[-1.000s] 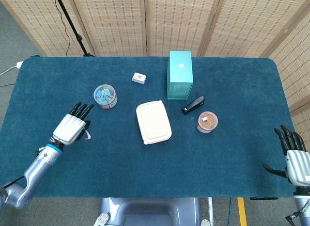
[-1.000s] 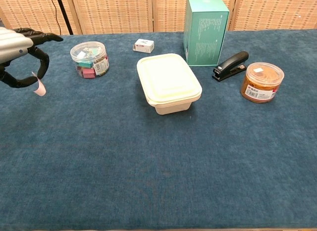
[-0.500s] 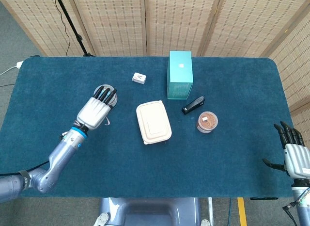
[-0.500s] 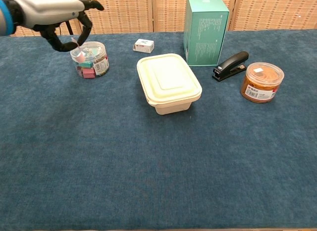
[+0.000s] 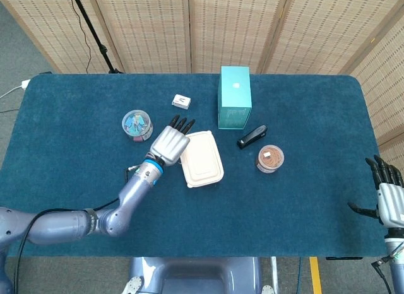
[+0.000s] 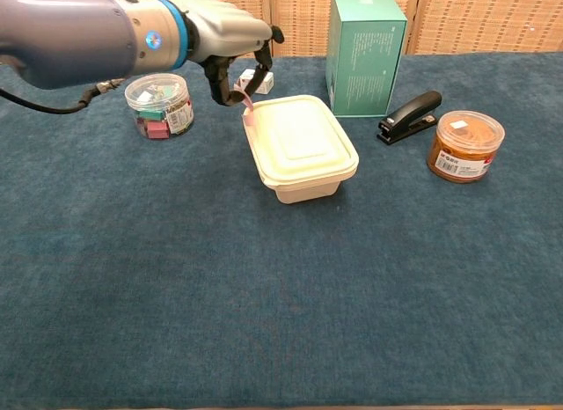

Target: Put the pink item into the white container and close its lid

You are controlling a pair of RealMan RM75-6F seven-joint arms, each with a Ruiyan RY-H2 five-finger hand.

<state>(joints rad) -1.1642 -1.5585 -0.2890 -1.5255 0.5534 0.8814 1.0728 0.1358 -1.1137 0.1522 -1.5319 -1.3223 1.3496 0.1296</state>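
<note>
Pink item (image 6: 247,109) hung pinched in your left robot hand (image 6: 230,40), just at the far-left edge of the white container (image 6: 301,148), whose lid sat closed. Your right robot hand (image 5: 389,196) hovered well away, fingers spread, holding nothing.

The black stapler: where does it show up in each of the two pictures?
Head view: the black stapler lies right of centre, just below the teal box.
Chest view: the stapler sits upper right, between that box and the orange-filled jar.
Shared landmark: the teal box.
</note>
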